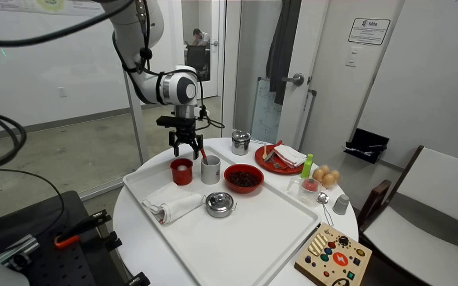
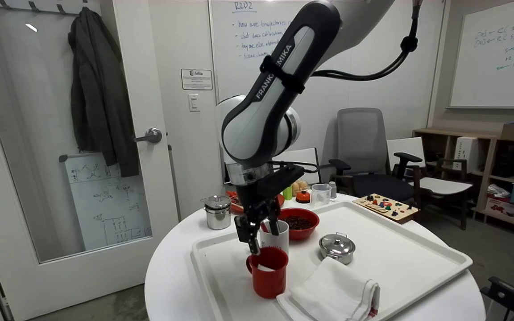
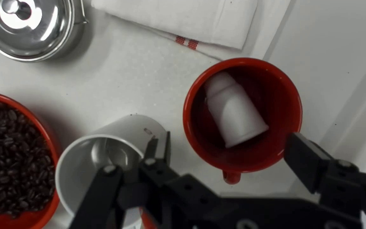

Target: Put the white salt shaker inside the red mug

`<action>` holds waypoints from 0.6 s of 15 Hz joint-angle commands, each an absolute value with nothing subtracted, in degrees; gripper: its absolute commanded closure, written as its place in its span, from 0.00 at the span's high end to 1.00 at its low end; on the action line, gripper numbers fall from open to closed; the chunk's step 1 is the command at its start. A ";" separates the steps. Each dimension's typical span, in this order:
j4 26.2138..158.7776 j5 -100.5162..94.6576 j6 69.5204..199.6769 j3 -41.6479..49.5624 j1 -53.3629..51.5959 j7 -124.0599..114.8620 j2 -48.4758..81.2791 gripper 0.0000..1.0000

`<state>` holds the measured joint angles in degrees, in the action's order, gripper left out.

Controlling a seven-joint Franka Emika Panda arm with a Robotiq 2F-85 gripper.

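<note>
Shaker point(image 3: 233, 109) tilted in red mug point(image 3: 280, 105), long axis diagonal in wrist view, narrow end upper left, end effector point(image 1: 186, 153) spread apart

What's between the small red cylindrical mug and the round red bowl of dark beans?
A white cylindrical mug stands between the red mug and the red bowl, in an exterior view and the wrist view.

The salt shaker point(image 3: 235, 111) lies in the mug point(image 2: 269, 281) on the tray point(image 1: 245, 236).
</note>
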<state>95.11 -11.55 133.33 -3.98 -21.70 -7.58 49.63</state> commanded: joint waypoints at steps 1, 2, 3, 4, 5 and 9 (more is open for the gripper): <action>94.10 -11.80 131.93 -4.17 -21.27 -6.85 49.64 1.00; 95.15 -11.84 132.44 -4.02 -21.12 -7.10 48.77 1.00; 96.12 -11.78 132.72 -3.97 -20.86 -7.17 47.90 1.00; 97.46 -11.72 133.25 -3.87 -20.51 -7.32 46.76 1.00; 98.42 -11.72 133.65 -3.77 -20.25 -7.46 45.90 1.00; 103.86 -11.56 135.65 -2.96 -19.01 -9.02 41.01 1.00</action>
